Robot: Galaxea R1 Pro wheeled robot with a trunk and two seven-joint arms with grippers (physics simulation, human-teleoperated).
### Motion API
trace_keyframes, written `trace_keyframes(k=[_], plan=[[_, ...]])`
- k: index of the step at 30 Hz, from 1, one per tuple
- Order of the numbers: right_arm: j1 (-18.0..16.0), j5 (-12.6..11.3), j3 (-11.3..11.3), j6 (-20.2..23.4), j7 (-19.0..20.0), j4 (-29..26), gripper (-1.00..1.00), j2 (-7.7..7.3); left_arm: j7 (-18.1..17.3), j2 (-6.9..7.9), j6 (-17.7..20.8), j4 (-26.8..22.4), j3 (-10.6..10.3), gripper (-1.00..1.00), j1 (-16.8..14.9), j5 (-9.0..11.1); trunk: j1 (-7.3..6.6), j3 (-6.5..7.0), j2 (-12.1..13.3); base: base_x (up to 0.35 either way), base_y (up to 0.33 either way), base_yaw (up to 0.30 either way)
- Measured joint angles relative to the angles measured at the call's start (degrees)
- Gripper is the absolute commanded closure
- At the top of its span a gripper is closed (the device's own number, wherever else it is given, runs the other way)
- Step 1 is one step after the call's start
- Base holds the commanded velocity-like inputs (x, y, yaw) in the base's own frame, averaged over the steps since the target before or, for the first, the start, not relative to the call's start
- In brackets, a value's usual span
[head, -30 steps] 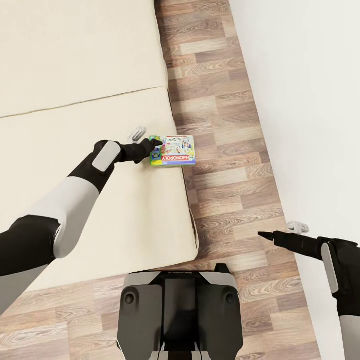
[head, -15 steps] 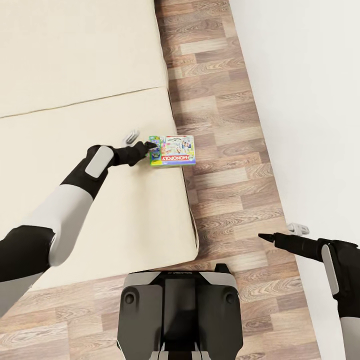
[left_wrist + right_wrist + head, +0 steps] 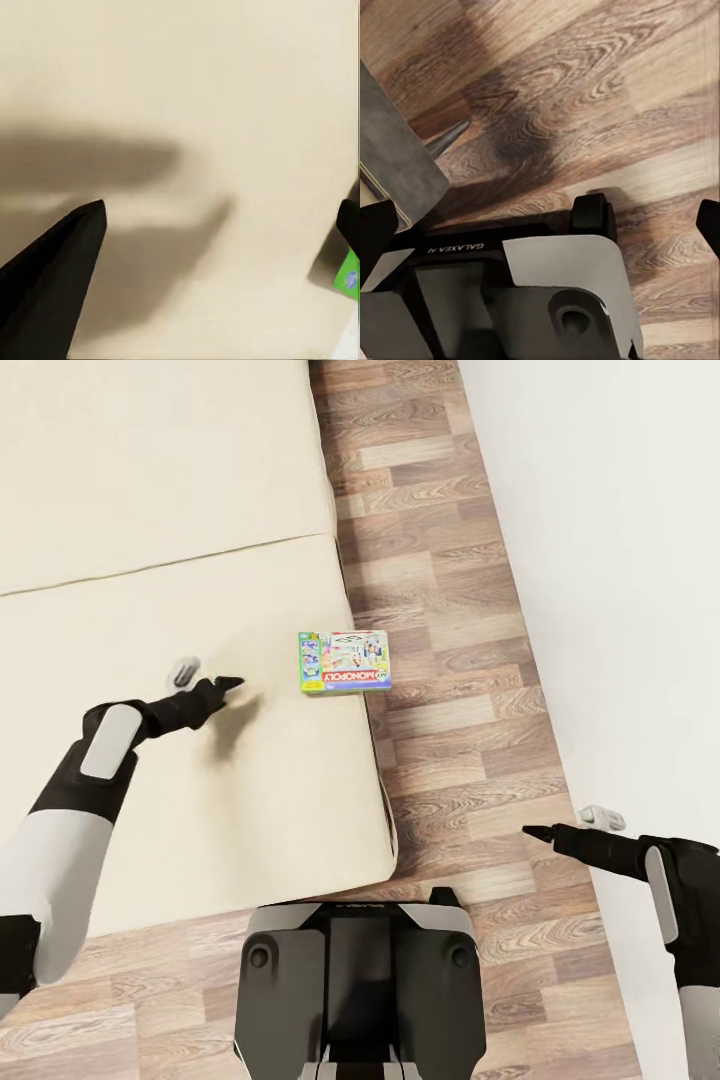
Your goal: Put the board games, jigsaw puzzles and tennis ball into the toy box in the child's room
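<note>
On the plain beige mattress of the bed (image 3: 150, 610), right at its floor-side edge, lies the flat green-edged "Monopoly" cardboard game box (image 3: 345, 661), one whole side jutting past the edge. The left gripper (image 3: 205, 678) hovers beside it, apart, fingers spread and empty. A clumsy sideways approach could nudge the box off onto the wood-plank floor (image 3: 440, 610). The right gripper (image 3: 565, 825) hangs over that floor near the white wall (image 3: 620, 560); it is open and empty.
</note>
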Motion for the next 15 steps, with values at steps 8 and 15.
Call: trace_keyframes(k=[8, 15], plan=[[-2.53, -0.57, -1.02, 0.19, -5.54, 1.63, -1.0, 2.31, 0.55, 2.53, 4.42, -14.15, 6.14, -1.0, 8.73, 1.74, 0.0, 0.0, 0.0, 0.0, 0.0, 0.0], [-4.11, -4.5, -1.34, -0.65, -7.48, 3.91, -1.0, 4.77, 0.79, 1.61, 6.55, -31.86, 7.41, -1.0, 17.79, 4.34, 0.0, 0.0, 0.0, 0.0, 0.0, 0.0]])
